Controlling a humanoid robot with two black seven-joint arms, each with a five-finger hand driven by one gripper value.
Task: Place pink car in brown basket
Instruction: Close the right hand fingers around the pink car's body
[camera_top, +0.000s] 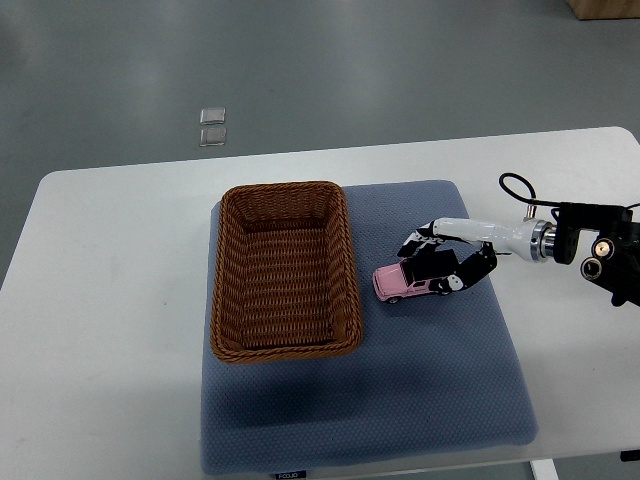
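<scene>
Car (402, 283), pink: on blue mat (440, 390) beside basket (285, 195), not yet inside. Right hand (445, 262): fingers curled around car's rear. Remaining: lift, carry over, release.

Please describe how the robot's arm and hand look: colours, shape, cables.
Only the right arm shows. Its right hand has a white back and black fingers with small white marks. A shiny metal ring joins it to a black wrist block with round fittings. A thin black cable loops above the wrist.
</scene>
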